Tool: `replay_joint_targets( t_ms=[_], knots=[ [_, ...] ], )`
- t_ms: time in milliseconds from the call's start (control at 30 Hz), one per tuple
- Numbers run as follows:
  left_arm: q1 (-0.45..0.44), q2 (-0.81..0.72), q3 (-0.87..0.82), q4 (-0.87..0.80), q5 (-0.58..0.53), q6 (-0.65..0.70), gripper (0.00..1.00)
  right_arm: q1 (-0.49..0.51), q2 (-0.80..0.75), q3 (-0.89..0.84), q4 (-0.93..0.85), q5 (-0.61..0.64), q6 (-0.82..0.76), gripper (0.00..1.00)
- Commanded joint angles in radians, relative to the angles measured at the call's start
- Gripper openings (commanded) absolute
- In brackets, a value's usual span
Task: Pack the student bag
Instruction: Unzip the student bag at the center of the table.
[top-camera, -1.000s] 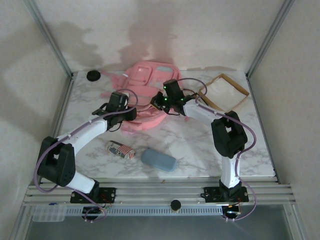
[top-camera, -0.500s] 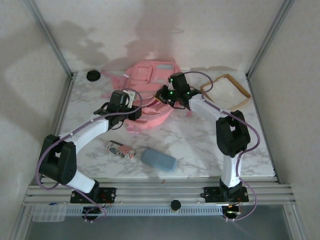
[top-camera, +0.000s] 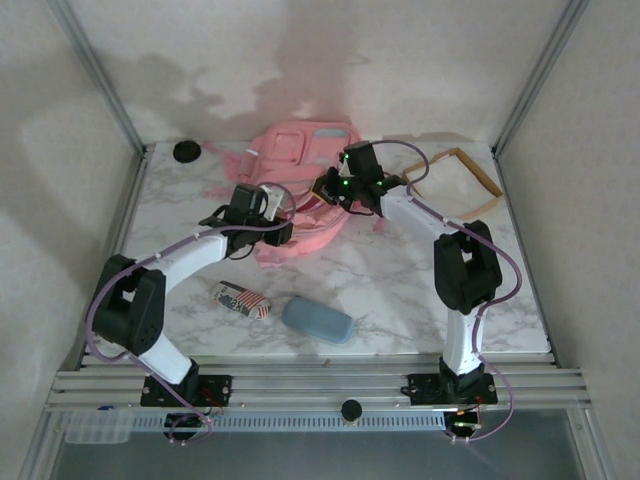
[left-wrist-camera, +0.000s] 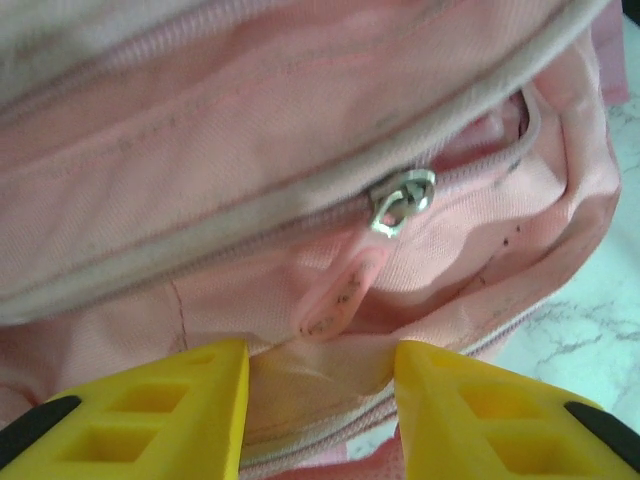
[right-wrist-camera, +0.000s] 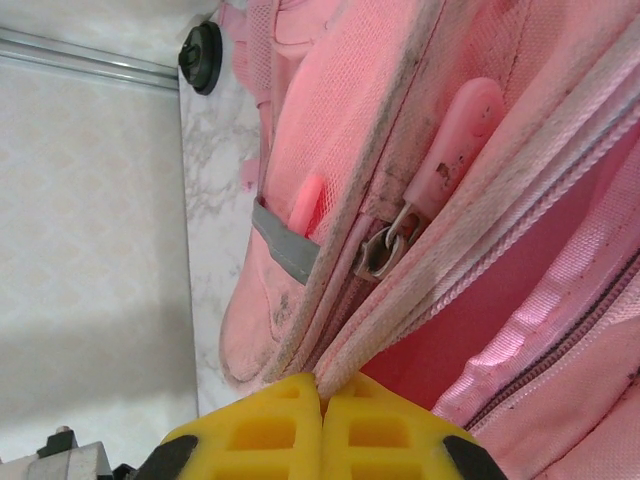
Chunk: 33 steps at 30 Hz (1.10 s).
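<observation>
Top external view: the student bag (top-camera: 300, 150) is lying at the back middle of the worktop (top-camera: 390, 290), with its near part gathered between the two arms. The left gripper (top-camera: 275, 228) is reaching into the bag's near left edge and the right gripper (top-camera: 322, 190) is meeting its near right edge. From this view I cannot tell how far apart either pair of fingers is standing. A cardboard box (top-camera: 478, 168) is sitting at the back right. A blue-grey case (top-camera: 317, 320) and a flag-patterned pouch (top-camera: 240, 299) are lying near the front, well apart from the bag.

Left wrist view: the left yellow fingers (left-wrist-camera: 150, 410) are standing partly apart. A bunched fold of the bag's edge is lying between and beyond them, not yet gripped. A metal zip slider (left-wrist-camera: 402, 200) is sitting just above the fold.

Right wrist view: the right fingers (right-wrist-camera: 270, 430) are pressing fully together, pinching the bag's piped zip edge at their tips. A pink zip pull (right-wrist-camera: 455, 140) is hanging beside that edge.

Compared with a second ago, the right gripper is sitting farther back, with the bag's near edge drawn back too. About as much of the cardboard box is showing as before. The left arm's elbow is now swung inward.
</observation>
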Motion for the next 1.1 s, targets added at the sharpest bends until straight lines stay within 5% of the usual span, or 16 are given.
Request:
replay_joint_targets(
  t_ms=[0,167,700,1067],
  knots=[
    [-0.005,0.037,0.064,0.014,-0.033,-0.005,0.42,-0.029,-0.042,0.043,0.086,0.034,-0.021,0.00],
    [-0.011,0.076,0.115,0.012,0.019,-0.003,0.38,-0.029,-0.039,0.026,0.103,0.031,-0.015,0.00],
    [-0.017,0.021,0.114,-0.033,-0.025,-0.001,0.00,-0.040,-0.039,0.015,0.083,0.035,-0.041,0.00],
    [0.010,-0.072,0.036,-0.160,-0.148,-0.109,0.00,-0.094,-0.081,-0.026,0.048,0.036,-0.082,0.00]
  ],
)
